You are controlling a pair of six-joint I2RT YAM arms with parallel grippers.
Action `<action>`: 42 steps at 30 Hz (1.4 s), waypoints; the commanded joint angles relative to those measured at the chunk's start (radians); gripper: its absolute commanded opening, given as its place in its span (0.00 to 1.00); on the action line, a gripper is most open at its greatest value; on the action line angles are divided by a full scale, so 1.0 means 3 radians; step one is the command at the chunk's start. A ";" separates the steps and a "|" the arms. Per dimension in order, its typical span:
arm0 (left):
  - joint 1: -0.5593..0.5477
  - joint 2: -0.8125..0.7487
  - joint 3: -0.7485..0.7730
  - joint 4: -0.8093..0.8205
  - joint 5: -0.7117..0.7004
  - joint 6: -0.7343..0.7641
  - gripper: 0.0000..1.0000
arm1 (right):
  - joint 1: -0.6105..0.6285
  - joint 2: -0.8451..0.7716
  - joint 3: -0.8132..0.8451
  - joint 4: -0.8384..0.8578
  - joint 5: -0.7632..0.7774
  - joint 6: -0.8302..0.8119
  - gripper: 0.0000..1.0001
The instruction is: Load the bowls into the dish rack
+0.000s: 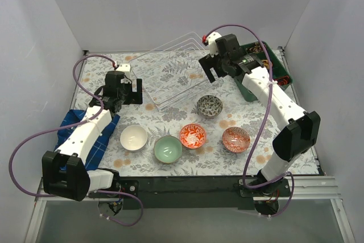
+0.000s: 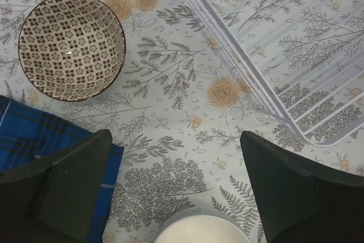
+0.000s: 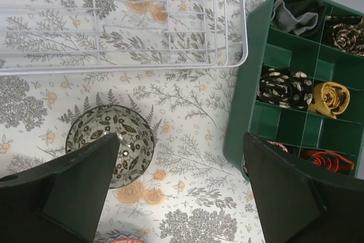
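Note:
The pale wire dish rack [image 1: 170, 75] lies at the back middle and holds no bowl. In front of it stand the white bowl [image 1: 133, 137], mint green bowl [image 1: 168, 148], orange-red bowl [image 1: 193, 135], pinkish-red bowl [image 1: 236, 139] and dark grey bowl [image 1: 209, 106]. My left gripper [image 1: 126, 95] is open and empty, left of the rack. Its wrist view shows a dark checked bowl [image 2: 71, 45], the rack corner [image 2: 296, 72] and the white bowl's rim [image 2: 202, 229] below the open gripper [image 2: 176, 192]. My right gripper [image 1: 210, 71] is open and empty above the dark grey bowl [image 3: 110, 145], beside the rack [image 3: 125, 21].
A dark green compartmented tray [image 1: 273, 66] with rolled cloths stands at the back right; it also shows in the right wrist view [image 3: 301, 83]. A blue plaid cloth [image 1: 85, 132] lies at the left under my left arm. Grey walls close in three sides.

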 commanded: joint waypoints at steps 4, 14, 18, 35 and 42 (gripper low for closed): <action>0.0535 -0.0198 0.0017 -0.0315 -0.0020 0.0022 0.98 | 0.0088 0.0361 0.0727 0.0064 -0.0372 -0.0149 0.99; 0.1134 -0.0551 0.0032 -0.0636 0.0236 0.0058 0.98 | 0.0599 0.0877 0.1377 0.0023 -0.0377 -0.0348 0.93; 0.1191 -0.0801 -0.0050 -0.0785 0.0195 -0.0029 0.98 | 0.0911 0.1107 0.1479 0.0028 -0.0489 -0.0390 0.90; 0.1273 -0.1103 0.0272 -0.1164 -0.0101 -0.0157 0.98 | 0.1182 0.2063 0.2297 0.0222 -0.0981 0.0142 0.76; 0.1272 -0.1119 0.0231 -0.1143 -0.0183 -0.0096 0.98 | 0.1289 0.2207 0.2394 0.0284 -0.1022 0.0239 0.73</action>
